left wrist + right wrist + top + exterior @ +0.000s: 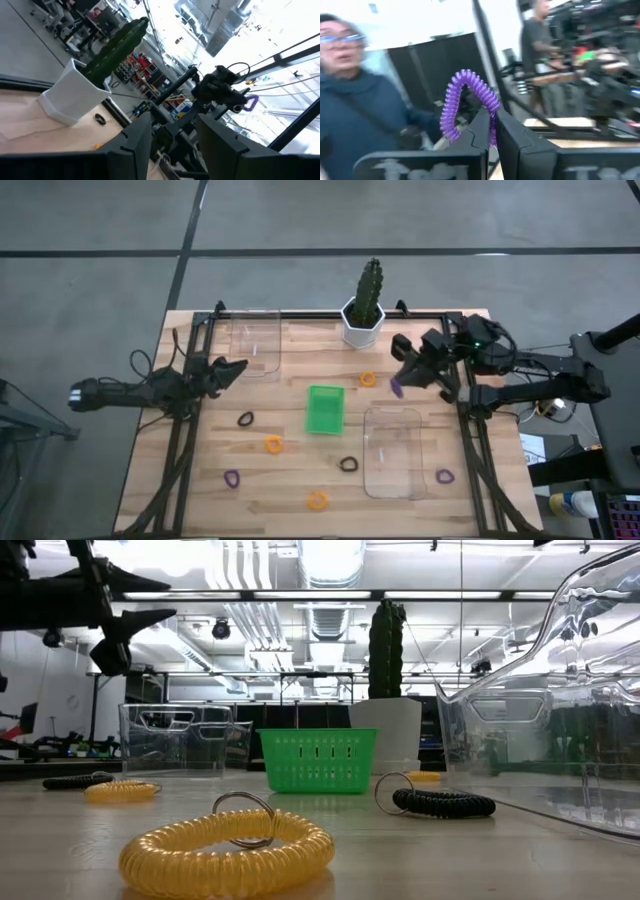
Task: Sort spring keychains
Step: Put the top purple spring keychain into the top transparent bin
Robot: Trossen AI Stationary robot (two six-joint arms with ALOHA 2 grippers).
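The right gripper (491, 131) has its fingers pinched tight on a curly purple keychain (468, 100), bent into a loop. The left gripper (236, 367) has its fingers apart, holding nothing.

Grey floor (90, 240) all round the desk (300, 480), crossed by dark seam lines. Overhead, bright strip lights (330, 595) and silver ducting (330, 560) run along the ceiling. Off behind there are workbenches and shelving (150, 60), cluttered. One person in a blue top (350, 120) stands close, another in a dark shirt (540, 45) farther back.
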